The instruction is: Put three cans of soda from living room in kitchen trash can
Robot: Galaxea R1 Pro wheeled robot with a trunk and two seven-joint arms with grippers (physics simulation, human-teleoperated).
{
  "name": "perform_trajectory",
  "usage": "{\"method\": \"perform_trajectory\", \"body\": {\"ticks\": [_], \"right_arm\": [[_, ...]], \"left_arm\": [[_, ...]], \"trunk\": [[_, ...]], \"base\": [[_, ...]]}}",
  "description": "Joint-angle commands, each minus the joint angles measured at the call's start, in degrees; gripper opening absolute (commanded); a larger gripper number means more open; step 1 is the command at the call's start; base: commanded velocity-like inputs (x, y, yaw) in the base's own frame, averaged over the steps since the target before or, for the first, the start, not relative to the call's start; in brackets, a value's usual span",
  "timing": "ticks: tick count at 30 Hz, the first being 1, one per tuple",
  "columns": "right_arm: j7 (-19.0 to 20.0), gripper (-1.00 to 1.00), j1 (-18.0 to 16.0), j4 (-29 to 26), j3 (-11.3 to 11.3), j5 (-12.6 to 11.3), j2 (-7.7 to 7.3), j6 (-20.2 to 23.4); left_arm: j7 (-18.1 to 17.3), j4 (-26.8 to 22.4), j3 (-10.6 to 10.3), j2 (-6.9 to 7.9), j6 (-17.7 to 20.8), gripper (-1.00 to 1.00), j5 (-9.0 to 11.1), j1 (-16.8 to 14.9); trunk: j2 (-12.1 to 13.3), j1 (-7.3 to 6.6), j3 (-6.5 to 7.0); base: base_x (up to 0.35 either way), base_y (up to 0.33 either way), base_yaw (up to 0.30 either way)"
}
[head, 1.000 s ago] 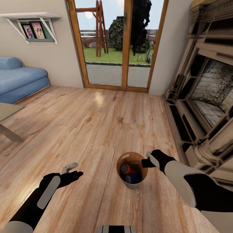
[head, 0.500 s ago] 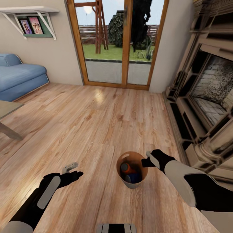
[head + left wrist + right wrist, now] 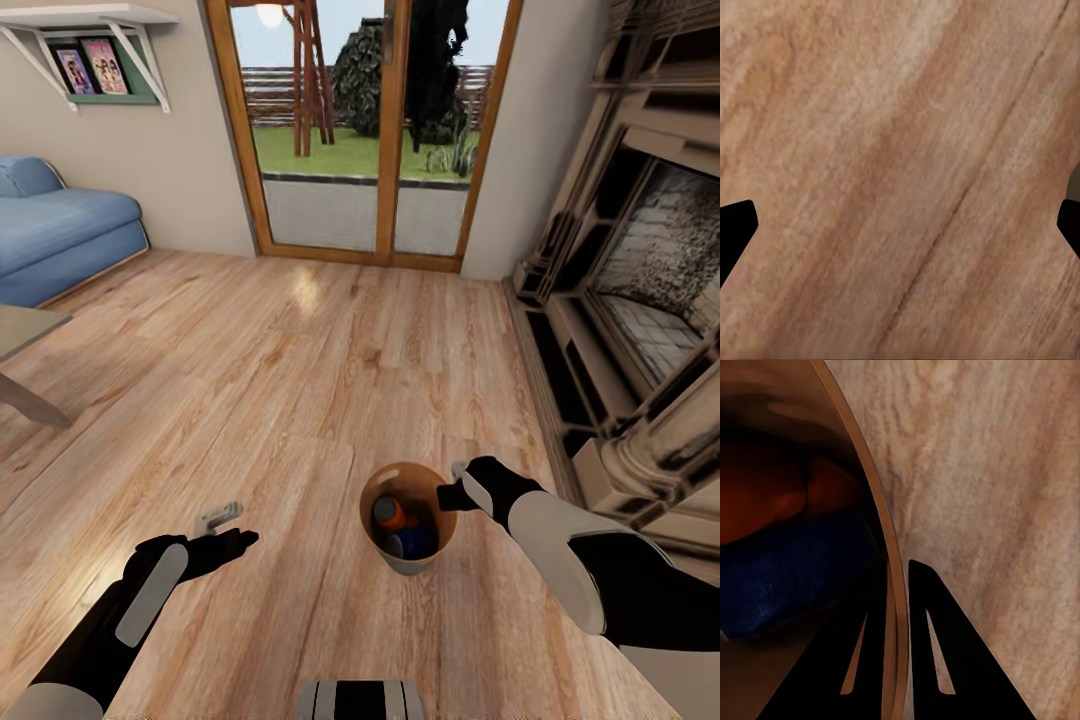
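Sofa (image 3: 60,240) stayed far left as camera barely moved; right claw (image 3: 455,490) pinches bin's rim (image 3: 440,478).

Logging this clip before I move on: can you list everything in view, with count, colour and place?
trash can: one, grey-beige outside, brown inside, on the floor, rim pinched by the right gripper
soda cans: orange one and dark blue one visible inside; a third cannot be told
sofa: one, light blue, far left
table: one corner, left edge
glass doors: wood-framed, ahead
fireplace: right
wall shelf: white, with pictures
left gripper: open, over the floor
right gripper: shut on the rim
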Motion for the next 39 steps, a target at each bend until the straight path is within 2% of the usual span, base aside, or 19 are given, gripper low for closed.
{"method": "perform_trajectory", "body": {"ticks": [1, 5, 9, 13, 14, 20, 25, 31, 35, 39], "right_arm": [[0.31, -1.0, 0.76, 0.72, -0.7, -0.88, 0.0, -0.01], [0.31, -1.0, 0.76, 0.72, -0.7, -0.88, 0.0, -0.01], [0.31, -1.0, 0.76, 0.72, -0.7, -0.88, 0.0, -0.01], [0.31, -1.0, 0.76, 0.72, -0.7, -0.84, 0.0, -0.01], [0.31, 1.0, 0.76, 0.72, -0.7, -0.82, 0.0, -0.01], [0.31, 1.0, 0.76, 0.72, -0.7, -0.76, 0.0, -0.01], [0.31, 1.0, 0.76, 0.72, -0.7, -0.79, 0.0, -0.01], [0.31, 1.0, 0.76, 0.72, -0.7, -0.78, 0.0, -0.01], [0.31, 1.0, 0.76, 0.72, -0.7, -0.79, 0.0, -0.01], [0.33, 1.0, 0.76, 0.72, -0.7, -0.79, 0.0, -0.01]], "left_arm": [[-0.02, 0.01, -0.04, 0.0, -0.06, 1.0, 0.0, -0.02], [-0.03, 0.01, -0.06, 0.0, -0.15, 1.0, 0.0, 0.0], [-0.04, 0.01, -0.03, 0.0, -0.15, 1.0, 0.0, 0.0], [-0.04, 0.01, -0.06, 0.0, -0.17, 1.0, 0.0, 0.0], [-0.04, 0.01, -0.07, 0.0, -0.18, 1.0, 0.0, 0.02], [-0.09, 0.01, -0.08, 0.0, -0.16, 1.0, 0.0, -0.02], [-0.19, -0.06, -0.35, 0.0, -0.17, 1.0, 0.0, -0.02], [-0.08, -0.07, -2.04, 0.02, -0.19, 1.0, 0.0, -0.02], [-0.07, -0.08, -2.43, 0.01, -0.19, 1.0, 0.0, -0.03], [-0.09, -0.08, -2.57, 0.01, -0.2, 1.0, 0.0, -0.03]], "trunk": [[-0.01, 2.78, -0.24], [-0.06, 2.89, -1.13], [-0.06, 2.89, -1.13], [-0.11, 2.99, -2.01], [-0.11, 2.99, -2.01], [-0.19, 3.15, -3.34], [-0.19, 3.15, -3.34], [-0.19, 3.15, -3.34], [-0.19, 3.15, -3.34], [-0.14, 3.04, -2.46]], "base": [[0.0, 0.0, 0.0], [0.0, 0.0, 0.0], [0.0, 0.0, 0.0], [0.0, 0.0, 0.0], [0.0, 0.0, 0.0], [0.0, 0.0, 0.0], [0.0, 0.0, 0.0], [0.0, 0.0, 0.0], [0.0, 0.0, 0.0], [0.0, 0.0, 0.0]]}}
